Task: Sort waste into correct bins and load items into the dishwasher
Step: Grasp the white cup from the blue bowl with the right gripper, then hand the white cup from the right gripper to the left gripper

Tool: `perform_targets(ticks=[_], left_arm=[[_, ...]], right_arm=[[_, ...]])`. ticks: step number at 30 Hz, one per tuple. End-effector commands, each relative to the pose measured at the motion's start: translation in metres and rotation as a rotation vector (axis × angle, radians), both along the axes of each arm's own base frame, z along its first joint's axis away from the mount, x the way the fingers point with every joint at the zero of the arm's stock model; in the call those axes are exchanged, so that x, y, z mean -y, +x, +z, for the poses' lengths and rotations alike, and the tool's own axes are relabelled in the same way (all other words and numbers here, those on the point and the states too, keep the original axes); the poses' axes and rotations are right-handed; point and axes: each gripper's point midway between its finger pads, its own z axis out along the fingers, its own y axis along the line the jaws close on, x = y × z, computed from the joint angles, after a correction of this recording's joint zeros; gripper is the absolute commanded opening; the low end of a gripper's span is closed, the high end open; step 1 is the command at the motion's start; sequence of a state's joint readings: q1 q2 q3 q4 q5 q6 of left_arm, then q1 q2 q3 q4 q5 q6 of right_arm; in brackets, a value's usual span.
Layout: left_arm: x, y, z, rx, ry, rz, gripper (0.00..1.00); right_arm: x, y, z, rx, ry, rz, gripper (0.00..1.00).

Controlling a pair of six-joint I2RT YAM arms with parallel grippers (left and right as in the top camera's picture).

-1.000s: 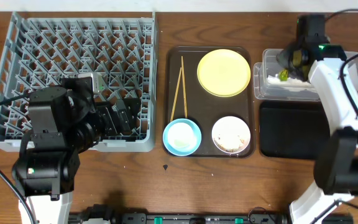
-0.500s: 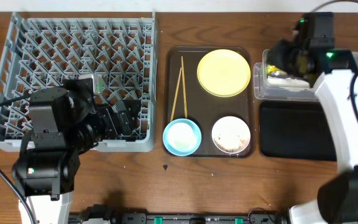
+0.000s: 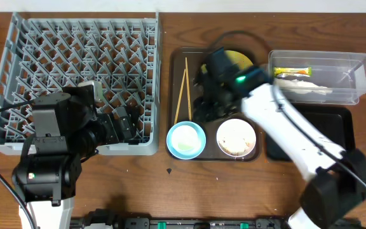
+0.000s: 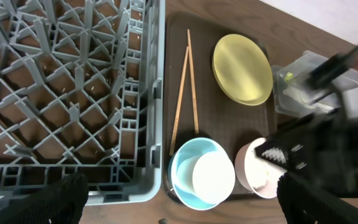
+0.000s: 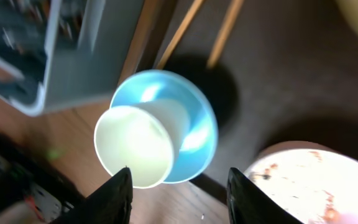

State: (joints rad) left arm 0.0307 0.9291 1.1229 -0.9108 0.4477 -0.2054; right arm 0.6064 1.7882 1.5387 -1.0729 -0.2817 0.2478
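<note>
Centre of the overhead view: right gripper [image 5: 179, 186] hangs spread and empty over the light blue round bowl [image 5: 191, 118] on the dark brown rectangular tray [image 3: 211, 151].
Green-and-yellow snack wrapper [image 3: 292, 70] lies in the clear plastic tub [image 3: 361, 63], upper right; white bowl [image 3: 220, 130] of beige crumbs [image 3: 236, 140] sits just beside the blue one, thin wooden chopsticks [image 3: 180, 89] above. Risk: a thin rim pinch slips and tips the bowl, dumping the pale round thing [image 5: 132, 146] inside, or a finger knocks chopsticks or crumbs. Left gripper [image 3: 118, 122], lower left, also spread, empty, over the grey plastic dish rack [image 3: 56, 44].
</note>
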Motion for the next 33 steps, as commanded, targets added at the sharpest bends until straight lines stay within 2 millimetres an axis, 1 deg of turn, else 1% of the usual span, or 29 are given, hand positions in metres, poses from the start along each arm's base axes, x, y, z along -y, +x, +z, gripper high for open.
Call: perform_targets(ticks=[1,4,6,9,10,11,13,15,16,19,20,22,25,27,29,30,31,33], left_arm=[[-0.001,-0.003,0.010,0.035,0.023,-0.004,0.98],[-0.002,-0.007,0.009,0.029,0.024,-0.004,0.98],[-0.003,-0.010,0.007,0.018,0.029,0.002,0.98],[-0.011,-0.014,0.000,-0.016,0.067,0.038,0.98],[-0.013,-0.015,-0.002,-0.027,0.075,0.045,0.98],[-0.013,-0.016,-0.004,-0.035,0.076,0.046,0.98],[-0.013,-0.018,-0.005,-0.042,0.076,0.046,0.98],[-0.013,-0.017,-0.005,-0.040,0.076,0.046,0.98],[-0.013,-0.017,-0.004,-0.039,0.076,0.046,0.98],[-0.012,-0.015,-0.002,-0.029,0.065,0.043,0.98],[-0.007,-0.014,0.000,-0.020,0.045,0.024,0.98],[0.008,-0.011,0.009,0.010,-0.025,-0.043,0.98],[0.038,-0.007,0.029,0.069,-0.171,-0.181,0.98],[0.051,-0.003,0.041,0.086,-0.267,-0.236,0.98],[0.061,0.000,0.052,0.095,-0.356,-0.285,0.98],[0.067,0.000,0.060,0.108,-0.405,-0.329,0.98],[0.073,-0.001,0.069,0.122,-0.455,-0.382,0.98],[0.084,-0.006,0.084,0.151,-0.534,-0.490,0.98]], right_arm=[[-0.009,-0.010,-0.025,0.017,-0.110,0.079,0.46],[-0.004,-0.010,-0.051,0.016,-0.241,0.016,0.44],[-0.004,-0.012,-0.067,0.002,-0.285,0.018,0.41],[-0.005,-0.015,-0.083,-0.034,-0.306,0.023,0.20],[-0.004,-0.015,-0.084,-0.039,-0.310,0.021,0.08],[-0.003,-0.015,-0.084,-0.045,-0.308,0.017,0.01],[-0.002,-0.012,-0.077,-0.036,-0.291,0.006,0.01],[0.001,-0.008,-0.064,-0.012,-0.269,-0.009,0.01],[0.003,-0.006,-0.056,0.002,-0.255,-0.017,0.01],[0.012,0.001,-0.022,0.066,-0.203,-0.027,0.01],[0.015,0.004,-0.008,0.095,-0.170,-0.020,0.01],[0.016,0.009,0.020,0.148,-0.076,0.004,0.01],[0.009,0.016,0.066,0.199,0.159,0.028,0.01],[-0.003,0.015,0.108,0.199,0.404,0.060,0.01],[-0.013,0.012,0.149,0.207,0.638,0.135,0.01],[-0.015,0.011,0.164,0.219,0.719,0.173,0.01],[-0.018,0.009,0.175,0.226,0.777,0.208,0.01],[-0.023,0.004,0.186,0.229,0.838,0.256,0.01]])
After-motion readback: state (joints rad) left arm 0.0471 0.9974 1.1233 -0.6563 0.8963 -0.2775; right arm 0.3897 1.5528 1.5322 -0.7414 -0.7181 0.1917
